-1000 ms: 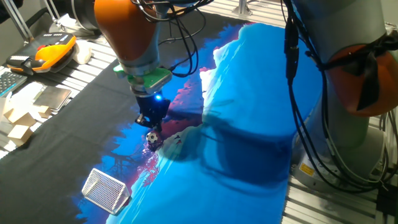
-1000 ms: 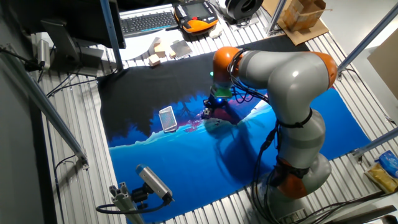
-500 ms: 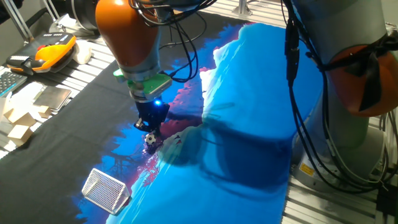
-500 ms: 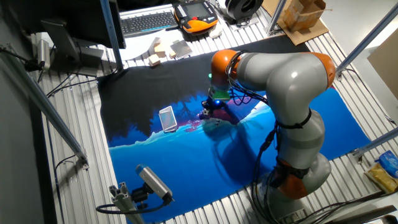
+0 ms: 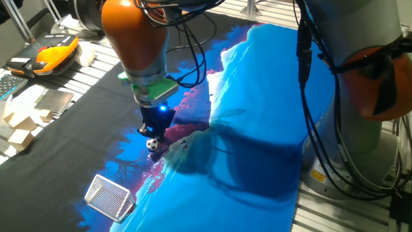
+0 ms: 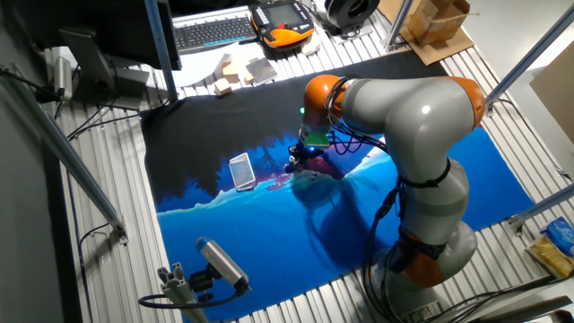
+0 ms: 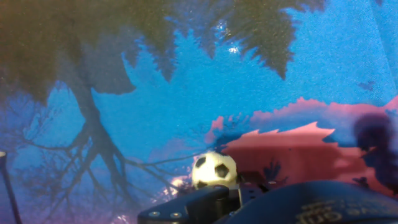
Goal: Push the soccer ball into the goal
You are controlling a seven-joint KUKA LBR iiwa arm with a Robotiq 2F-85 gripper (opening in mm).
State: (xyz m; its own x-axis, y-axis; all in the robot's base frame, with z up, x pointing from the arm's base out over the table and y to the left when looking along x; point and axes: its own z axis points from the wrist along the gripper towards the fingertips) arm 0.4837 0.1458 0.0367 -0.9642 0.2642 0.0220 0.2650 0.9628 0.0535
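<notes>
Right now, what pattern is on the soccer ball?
The soccer ball is white with black patches, the classic football pattern. It shows best in the hand view.

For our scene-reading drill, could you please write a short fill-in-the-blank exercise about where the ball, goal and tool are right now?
1. The soccer ball lies on the printed mat right at the tip of the ____.
2. The goal is made of white wire ____.
3. Between ball and goal the mat is ____ of other objects.
4. The arm's joint above the tool is coloured ____.

Missing words: tool; mesh; free; orange
</notes>
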